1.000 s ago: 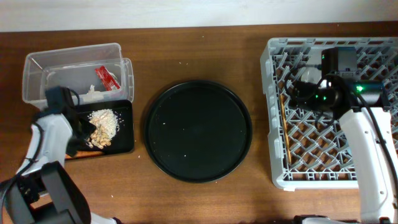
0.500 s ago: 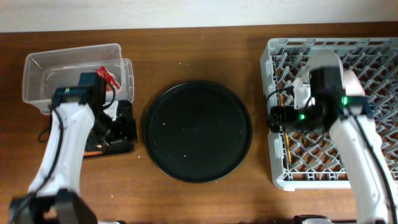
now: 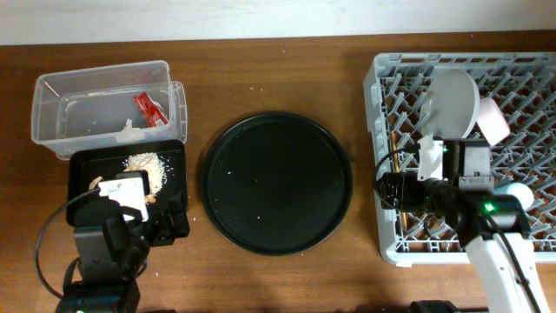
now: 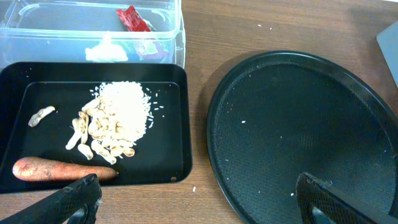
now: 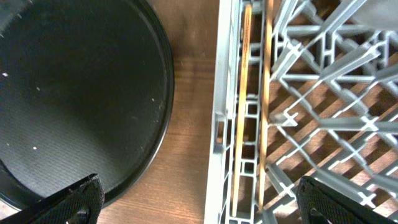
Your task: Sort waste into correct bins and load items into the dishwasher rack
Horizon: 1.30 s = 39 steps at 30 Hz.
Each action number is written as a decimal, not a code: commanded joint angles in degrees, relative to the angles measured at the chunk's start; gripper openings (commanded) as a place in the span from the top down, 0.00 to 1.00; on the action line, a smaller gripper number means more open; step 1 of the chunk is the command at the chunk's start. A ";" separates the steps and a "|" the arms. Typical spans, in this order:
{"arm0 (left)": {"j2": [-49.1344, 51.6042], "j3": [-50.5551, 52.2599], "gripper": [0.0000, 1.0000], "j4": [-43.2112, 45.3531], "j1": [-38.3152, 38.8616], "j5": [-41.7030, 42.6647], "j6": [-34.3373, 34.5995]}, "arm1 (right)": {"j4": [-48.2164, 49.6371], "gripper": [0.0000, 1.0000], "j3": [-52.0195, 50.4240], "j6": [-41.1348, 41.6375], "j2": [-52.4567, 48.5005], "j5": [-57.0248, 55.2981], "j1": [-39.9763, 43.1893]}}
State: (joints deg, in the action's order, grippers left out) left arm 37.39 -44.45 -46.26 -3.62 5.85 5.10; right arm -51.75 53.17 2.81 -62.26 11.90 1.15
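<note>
Nothing of the task lies on the large round black tray (image 3: pixel 276 183), so sorting and loading look finished. Any further move would turn on the chopsticks (image 5: pixel 245 93). They lie inside the dishwasher rack (image 3: pixel 387 235), against its wall nearest the round tray, with their long axis parallel to that wall and pointing away from the robot. The right end effector (image 5: pixel 199 205) hangs over them, released and empty, so the right arm is by far the nearer. The left end effector (image 4: pixel 200 202), also released and empty, is on the round tray's opposite side, by the shallow black tray (image 4: pixel 37 87) holding the carrot (image 4: pixel 59 169) and food scraps (image 4: pixel 118 118). The red wrapper (image 4: pixel 134 18) and tissue (image 4: pixel 106 51) lie in the clear tub (image 4: pixel 62 37) beside it.
</note>
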 commanded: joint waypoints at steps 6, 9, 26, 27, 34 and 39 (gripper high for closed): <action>-0.13 0.28 0.01 0.15 -0.13 0.39 -0.87 | 0.55 0.02 -1.38 0.17 5.73 -2.01 0.37; -0.13 0.28 0.01 0.15 -0.13 0.39 -0.87 | 8.81 0.02 -8.55 0.17 25.33 -5.97 0.37; -0.13 0.28 0.01 0.15 -0.13 0.39 -0.87 | 47.71 0.02 -52.85 -11.34 62.07 -6.40 -2.38; -0.13 0.28 0.01 0.15 -0.13 0.39 -0.87 | 47.69 0.02 -52.85 -11.34 62.05 -6.40 -2.38; -0.13 0.28 0.01 0.15 -0.13 0.39 -0.87 | 47.69 0.01 -52.85 -11.34 62.05 -6.40 -2.36; -0.13 0.28 0.01 0.15 -0.13 0.39 -0.87 | 47.69 0.01 -52.85 -11.34 62.05 -6.40 -2.36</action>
State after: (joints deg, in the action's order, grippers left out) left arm 37.32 -44.12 -46.22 -3.62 5.82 5.08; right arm -3.79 0.62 -8.21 -0.80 5.61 -0.86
